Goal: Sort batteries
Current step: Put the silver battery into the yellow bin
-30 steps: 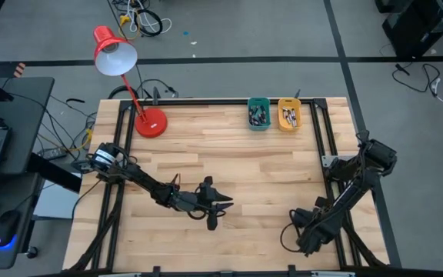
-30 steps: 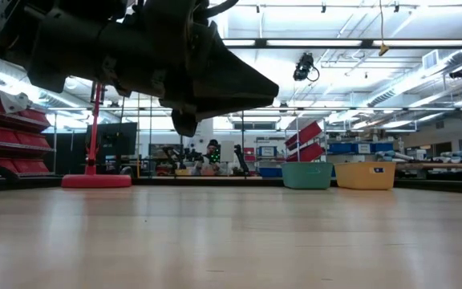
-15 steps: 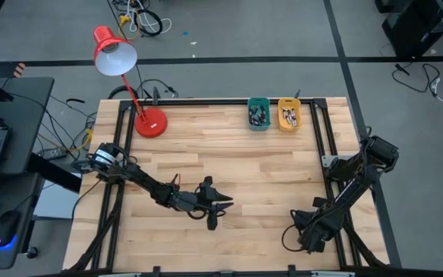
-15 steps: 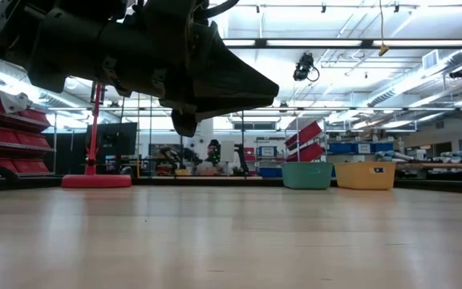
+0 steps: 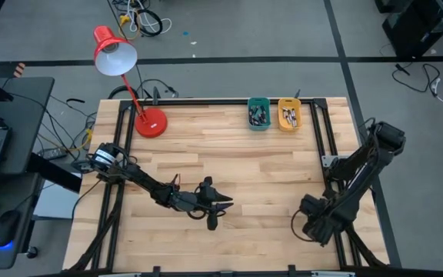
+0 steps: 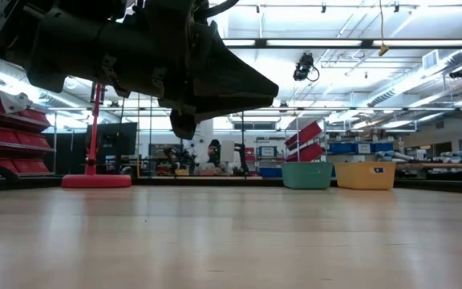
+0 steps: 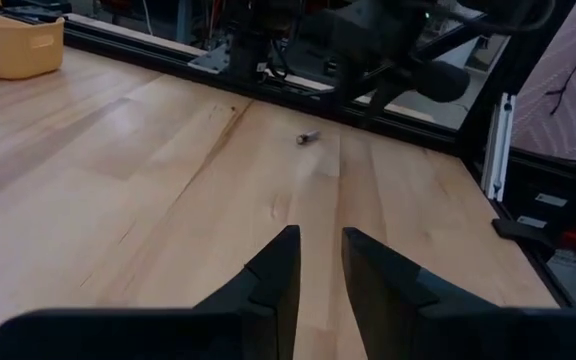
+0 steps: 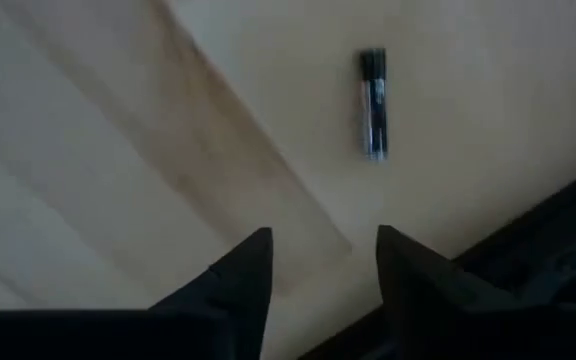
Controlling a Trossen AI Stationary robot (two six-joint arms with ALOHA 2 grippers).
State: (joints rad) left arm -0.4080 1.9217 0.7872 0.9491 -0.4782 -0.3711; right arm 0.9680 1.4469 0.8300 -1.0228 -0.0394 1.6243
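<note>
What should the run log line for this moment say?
left gripper: open, idle over table | right gripper: open, above lone battery | teal bin, yellow bin: hold batteries

Pale wooden table [image 5: 229, 154] with a smooth, faintly glossy finish; teal bin [image 5: 258, 114] and yellow bin [image 5: 288, 115] look like matt plastic

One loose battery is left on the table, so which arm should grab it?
Right. The right gripper hangs open just above the battery near the table's right edge. The left gripper sits mid-table, seeing that battery only far off.
</note>
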